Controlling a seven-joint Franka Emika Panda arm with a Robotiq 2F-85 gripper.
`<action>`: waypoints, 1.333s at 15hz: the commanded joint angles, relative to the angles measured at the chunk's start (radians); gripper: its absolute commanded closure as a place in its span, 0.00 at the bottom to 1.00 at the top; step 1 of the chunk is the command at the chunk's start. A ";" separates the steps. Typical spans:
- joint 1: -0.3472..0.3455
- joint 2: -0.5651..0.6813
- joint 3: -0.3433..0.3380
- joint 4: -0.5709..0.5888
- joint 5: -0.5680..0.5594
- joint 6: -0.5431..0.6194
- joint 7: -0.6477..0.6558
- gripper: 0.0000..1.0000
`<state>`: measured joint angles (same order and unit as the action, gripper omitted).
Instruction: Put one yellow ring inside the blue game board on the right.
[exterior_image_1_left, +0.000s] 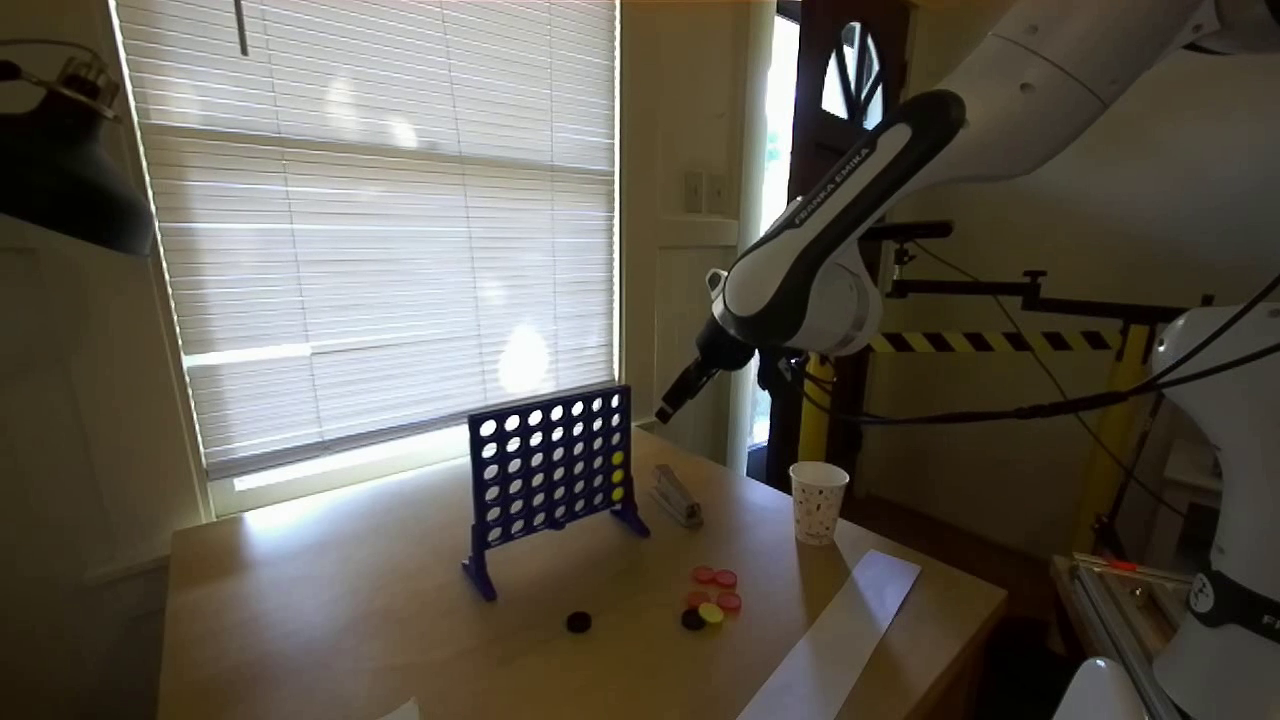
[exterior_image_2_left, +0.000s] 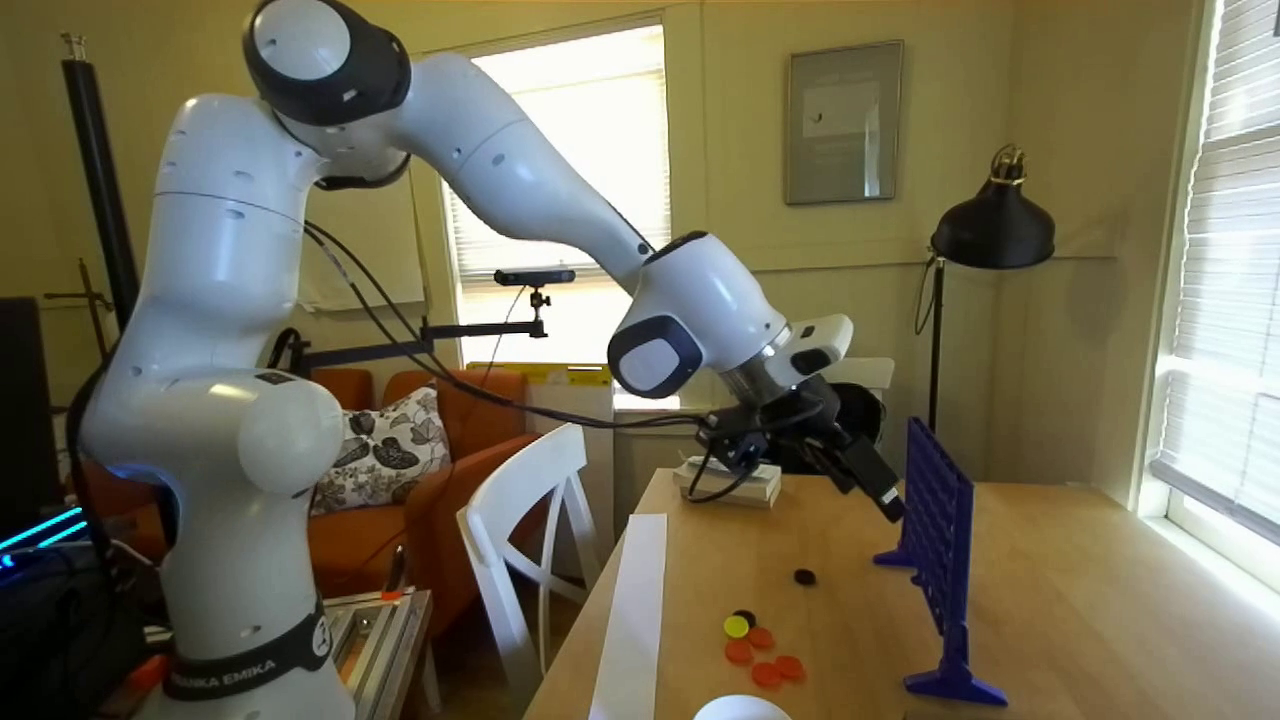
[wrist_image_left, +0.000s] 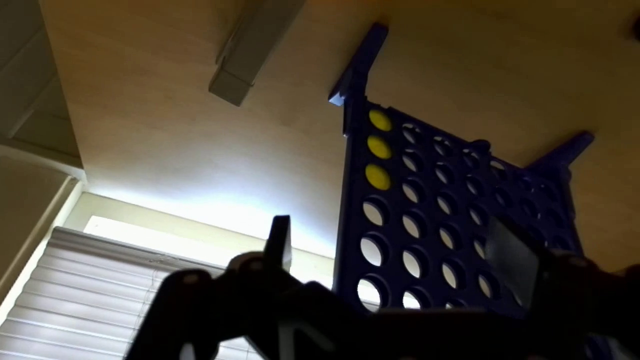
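Plainly, a pale wooden table (exterior_image_1_left: 380, 580) is set beneath a window whose white blinds (exterior_image_1_left: 380, 250) are lit from behind, and a bright glare is thrown on the wood near the sill. With the blue game board (exterior_image_1_left: 548, 467) taken as the clock's centre in an exterior view, the window is placed near eleven o'clock. The board is stood upright on its feet, and three more yellow rings (exterior_image_1_left: 617, 476) are lodged in the lowest places of its three-o'clock column. The loose yellow ring (exterior_image_1_left: 711, 613) is found between four and five, close against a dark token (exterior_image_1_left: 691, 621); whether it rests on that token cannot be told. Four red tokens (exterior_image_1_left: 725, 578) are gathered near it. A stapler (exterior_image_1_left: 678, 498) is seen just past three, a speckled cup (exterior_image_1_left: 818, 505) farther out, and a paper strip (exterior_image_1_left: 835, 635) at four.

Above the table, towards two o'clock, the gripper (wrist_image_left: 390, 240) is held slanting down; in the wrist view its fingers (wrist_image_left: 281, 242) are spread wide, and nothing is gripped.

A black lamp (exterior_image_1_left: 75, 180) is shown at ten, a dark door (exterior_image_1_left: 848, 80) between one and two. About the board in an exterior view, a white chair (exterior_image_2_left: 522, 480) is seen at nine, with an orange armchair (exterior_image_2_left: 440, 530) beyond, and a framed picture (exterior_image_2_left: 845, 125) is hung just short of twelve.
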<state>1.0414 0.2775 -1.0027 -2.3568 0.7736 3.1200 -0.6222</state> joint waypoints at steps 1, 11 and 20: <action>0.170 0.038 -0.185 0.010 -0.070 -0.133 0.103 0.00; 0.520 0.130 -0.566 0.064 -0.212 -0.532 0.277 0.00; 0.654 0.092 -0.690 0.053 -0.512 -0.606 0.526 0.00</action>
<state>1.6455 0.3971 -1.6463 -2.3005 0.3489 2.5463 -0.1688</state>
